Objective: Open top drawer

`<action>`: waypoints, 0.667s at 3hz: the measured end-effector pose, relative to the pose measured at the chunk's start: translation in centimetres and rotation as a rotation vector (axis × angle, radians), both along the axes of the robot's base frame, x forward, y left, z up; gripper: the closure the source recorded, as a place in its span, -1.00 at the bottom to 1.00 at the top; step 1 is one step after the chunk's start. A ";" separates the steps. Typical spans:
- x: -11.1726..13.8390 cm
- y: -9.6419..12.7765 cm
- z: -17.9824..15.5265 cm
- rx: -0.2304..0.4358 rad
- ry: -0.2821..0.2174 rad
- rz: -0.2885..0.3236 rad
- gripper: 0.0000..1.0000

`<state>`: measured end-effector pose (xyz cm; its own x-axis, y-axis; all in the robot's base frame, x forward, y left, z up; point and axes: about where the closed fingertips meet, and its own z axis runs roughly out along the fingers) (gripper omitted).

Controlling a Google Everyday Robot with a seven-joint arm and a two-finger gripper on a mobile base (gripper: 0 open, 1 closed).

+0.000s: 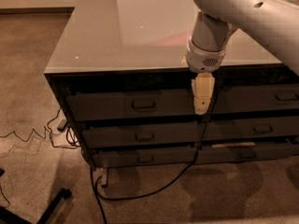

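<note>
Glossy grey desk (140,27); black cable (159,186) looped on carpet (28,78) below gripper (202,109) hanging at desk front; thin wires (28,136) at left.
</note>
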<state>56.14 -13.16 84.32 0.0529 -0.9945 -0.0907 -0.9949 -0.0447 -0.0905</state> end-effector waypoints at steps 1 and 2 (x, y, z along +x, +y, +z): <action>-0.6 -0.6 -1.7 -0.006 0.051 0.121 -1.00; -0.9 -0.3 -3.7 0.026 0.079 0.196 -1.00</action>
